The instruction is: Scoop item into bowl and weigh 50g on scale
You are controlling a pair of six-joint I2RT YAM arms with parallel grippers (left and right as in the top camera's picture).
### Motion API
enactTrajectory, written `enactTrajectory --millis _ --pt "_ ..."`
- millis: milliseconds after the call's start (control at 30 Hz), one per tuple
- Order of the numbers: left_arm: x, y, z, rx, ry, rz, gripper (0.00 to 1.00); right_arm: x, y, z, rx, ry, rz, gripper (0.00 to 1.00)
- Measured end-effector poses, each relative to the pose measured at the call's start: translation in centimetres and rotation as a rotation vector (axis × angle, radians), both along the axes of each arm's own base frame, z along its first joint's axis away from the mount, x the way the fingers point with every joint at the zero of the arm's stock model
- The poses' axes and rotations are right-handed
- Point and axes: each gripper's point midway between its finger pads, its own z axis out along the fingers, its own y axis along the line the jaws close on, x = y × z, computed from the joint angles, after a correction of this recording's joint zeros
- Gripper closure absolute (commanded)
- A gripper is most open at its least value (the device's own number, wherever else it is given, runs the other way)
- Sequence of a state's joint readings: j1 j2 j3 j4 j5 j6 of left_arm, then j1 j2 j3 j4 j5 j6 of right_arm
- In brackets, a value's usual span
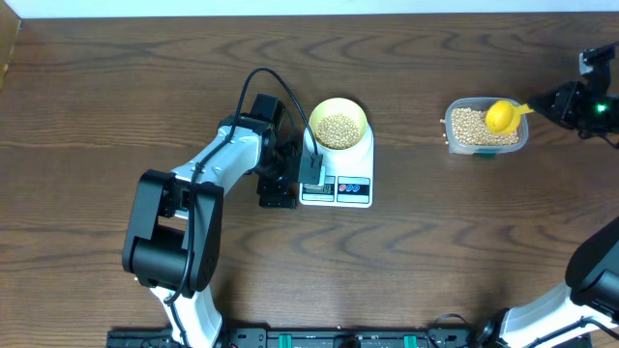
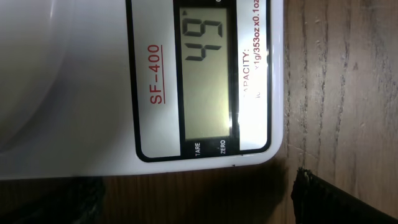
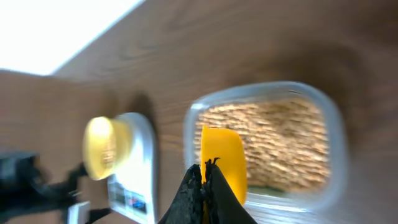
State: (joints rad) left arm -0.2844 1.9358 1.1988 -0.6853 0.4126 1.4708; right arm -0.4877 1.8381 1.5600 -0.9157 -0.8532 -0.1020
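Worktop (image 1: 97, 97): dark wood grain, its far edge meeting a white strip at the top of the overhead view; broad bare stretches to the left of the left arm, along the near side, and between scale and tub. Scale (image 1: 360, 159): white, rectangular, near centre, long axis running far to near, display (image 2: 208, 71) and coloured buttons (image 1: 353, 186) at the near end; the display reads 49 in the left wrist view. Bowl (image 1: 338, 104): pale yellow, round, upright on the far end of the scale, its rim about level with the scale's far edge. Beans (image 1: 338, 130): small tan rounds filling the bowl; a larger lot lies in the tub. Tub (image 1: 449, 135): clear, rectangular with rounded corners, well apart to the right of the scale, long axis left to right, close to the right side of the view. Scoop (image 1: 500, 116): yellow, its cup over the right half of the tub, its handle pointing right toward the arm; whether the cup touches the beans cannot be told. Right gripper (image 1: 546, 101): fingers together, clamped on the scoop's handle, just past the tub's right rim. Left gripper (image 1: 293, 179): fingers spread wide, holding nothing, at the scale's near left corner, wrist camera looking down on the display.
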Motion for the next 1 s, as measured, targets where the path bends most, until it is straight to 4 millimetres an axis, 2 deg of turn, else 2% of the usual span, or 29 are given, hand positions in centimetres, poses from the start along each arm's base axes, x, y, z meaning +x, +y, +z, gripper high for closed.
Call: enactTrajectory --millis 200,500,700,833,1000 --pt "0.0 0.0 0.0 0.000 0.000 0.000 0.02 0.3 3.0 2.5 0.125 -0.115 0.114 0.99" --pt "0.0 0.0 0.0 0.000 0.000 0.000 0.02 1.0 11.5 4.1 0.169 -0.209 0.350 0.99" --pt "0.0 0.0 0.0 0.000 0.000 0.000 0.02 0.3 16.6 4.5 0.157 -0.278 0.512 0.99" --pt "0.0 0.0 0.0 0.000 0.000 0.000 0.02 0.0 18.2 4.8 0.151 -0.326 0.577 0.99" --pt "0.0 0.0 0.0 0.000 0.000 0.000 0.02 -0.1 18.3 5.2 0.161 -0.366 0.599 0.99"
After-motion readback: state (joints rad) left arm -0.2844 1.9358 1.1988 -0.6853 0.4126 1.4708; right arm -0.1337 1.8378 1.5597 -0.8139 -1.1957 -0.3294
